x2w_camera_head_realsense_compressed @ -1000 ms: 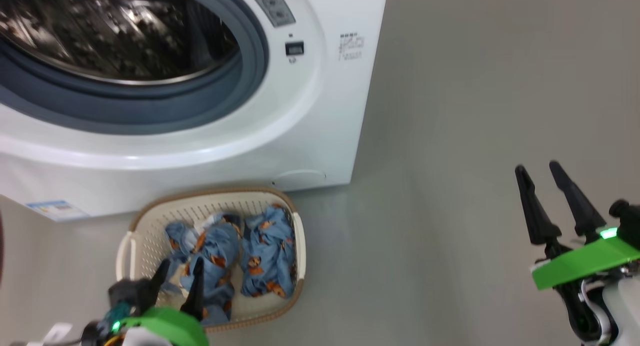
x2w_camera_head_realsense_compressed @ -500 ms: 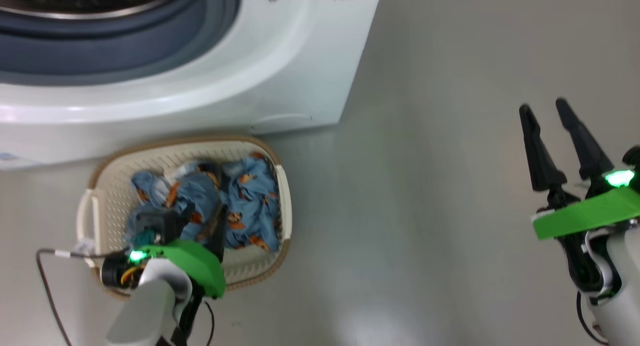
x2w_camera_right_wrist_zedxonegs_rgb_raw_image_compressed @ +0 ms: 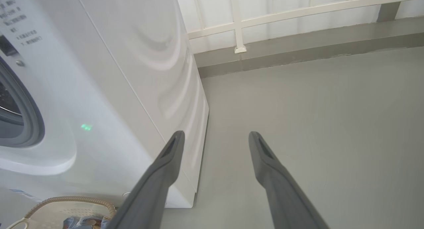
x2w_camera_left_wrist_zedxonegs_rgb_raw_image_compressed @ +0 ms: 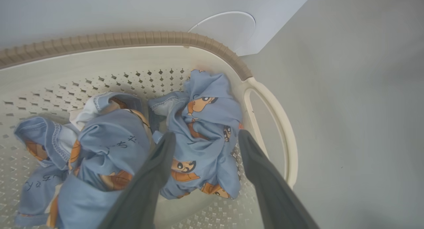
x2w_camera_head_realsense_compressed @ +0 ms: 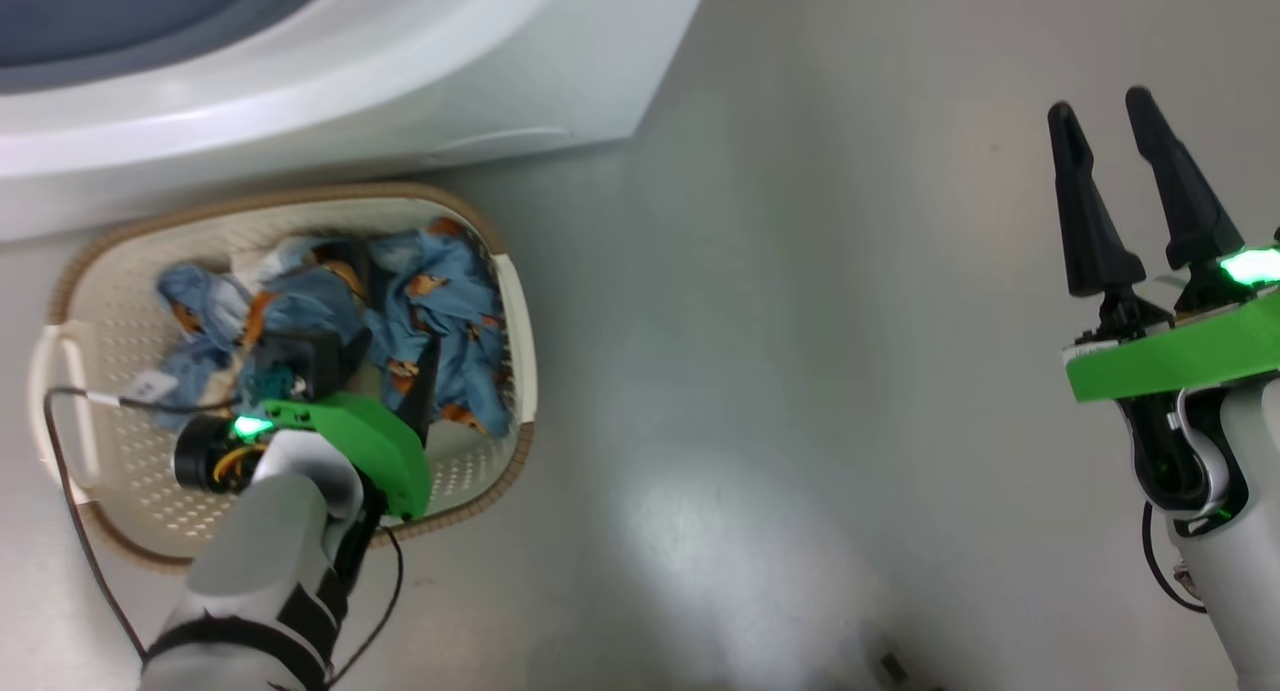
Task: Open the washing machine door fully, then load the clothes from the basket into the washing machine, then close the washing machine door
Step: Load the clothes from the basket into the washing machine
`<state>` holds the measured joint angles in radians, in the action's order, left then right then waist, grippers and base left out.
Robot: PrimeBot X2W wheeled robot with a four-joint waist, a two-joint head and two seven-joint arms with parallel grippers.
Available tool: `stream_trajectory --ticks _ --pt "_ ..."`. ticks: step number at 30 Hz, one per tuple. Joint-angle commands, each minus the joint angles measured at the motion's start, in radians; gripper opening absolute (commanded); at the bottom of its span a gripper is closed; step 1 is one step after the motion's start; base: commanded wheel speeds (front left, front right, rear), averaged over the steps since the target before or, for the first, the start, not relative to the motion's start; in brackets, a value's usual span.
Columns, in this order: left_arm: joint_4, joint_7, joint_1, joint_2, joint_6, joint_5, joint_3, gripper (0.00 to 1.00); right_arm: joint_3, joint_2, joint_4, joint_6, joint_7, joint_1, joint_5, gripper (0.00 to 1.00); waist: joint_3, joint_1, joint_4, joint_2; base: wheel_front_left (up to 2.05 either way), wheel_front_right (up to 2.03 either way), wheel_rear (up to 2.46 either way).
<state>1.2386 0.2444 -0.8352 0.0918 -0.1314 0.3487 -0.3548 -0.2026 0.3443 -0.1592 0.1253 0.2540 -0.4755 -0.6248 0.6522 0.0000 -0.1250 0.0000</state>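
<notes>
Now the left gripper (x2w_camera_left_wrist_zedxonegs_rgb_raw_image_compressed: 207, 134) hangs wide open inside the basket (x2w_camera_left_wrist_zedxonegs_rgb_raw_image_compressed: 132, 38), one finger on each side of a bundle of the clothes (x2w_camera_left_wrist_zedxonegs_rgb_raw_image_compressed: 205, 116). More cloth lies to its left. The washing machine (x2w_camera_head_realsense_compressed: 400, 91) stands just beyond its fingertips. The right gripper (x2w_camera_head_realsense_compressed: 1100, 104), also spread, holds nothing over the grey floor (x2w_camera_head_realsense_compressed: 800, 321).

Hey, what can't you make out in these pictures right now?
What's inside the washing machine: head view's top edge cuts off its opening.
Number of clothes in the basket: bunched together, left wrist view.
Left hand touching cloth or not: fingertip depth unclear, left wrist view.
Printed text on machine, right wrist view: too small.
</notes>
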Motion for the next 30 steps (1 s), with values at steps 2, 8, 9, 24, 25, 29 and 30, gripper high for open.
stream_trajectory --ticks 2,8,9,24,25,29,30 --pt "0.002 -0.008 -0.015 0.041 0.001 0.029 -0.004 1.0 -0.012 0.006 0.026 0.005 0.008 0.001 -0.003 1.0 0.056 0.0 -0.039 0.0 0.0 0.0 0.0" --pt "0.016 -0.031 -0.065 0.067 0.001 0.067 -0.042 1.0 -0.01 -0.007 0.03 0.005 0.008 -0.017 -0.005 1.0 0.1 0.0 -0.06 0.0 0.0 0.0 0.0" --pt "0.018 -0.036 -0.073 0.071 0.001 0.072 -0.048 1.0 -0.011 -0.01 0.03 0.005 0.008 -0.019 -0.005 1.0 0.106 0.0 -0.063 0.0 0.0 0.0 0.0" --pt "0.046 -0.103 -0.146 0.119 0.004 0.102 -0.109 1.0 -0.043 -0.038 0.029 0.005 0.008 -0.047 -0.009 1.0 0.157 0.0 -0.101 0.0 0.0 0.0 0.0" --pt "0.047 -0.105 -0.149 0.122 0.007 0.102 -0.11 1.0 -0.046 -0.038 0.029 0.005 0.008 -0.048 -0.009 1.0 0.159 0.0 -0.104 0.0 0.0 0.0 0.0" --pt "0.049 -0.122 -0.151 0.128 0.02 0.109 -0.11 1.0 -0.06 -0.041 0.029 0.005 0.008 -0.051 -0.01 1.0 0.161 0.0 -0.115 0.0 0.0 0.0 0.0" --pt "0.05 -0.129 -0.151 0.13 0.022 0.11 -0.11 1.0 -0.063 -0.041 0.029 0.005 0.008 -0.052 -0.01 1.0 0.162 0.0 -0.118 0.0 0.0 0.0 0.0"
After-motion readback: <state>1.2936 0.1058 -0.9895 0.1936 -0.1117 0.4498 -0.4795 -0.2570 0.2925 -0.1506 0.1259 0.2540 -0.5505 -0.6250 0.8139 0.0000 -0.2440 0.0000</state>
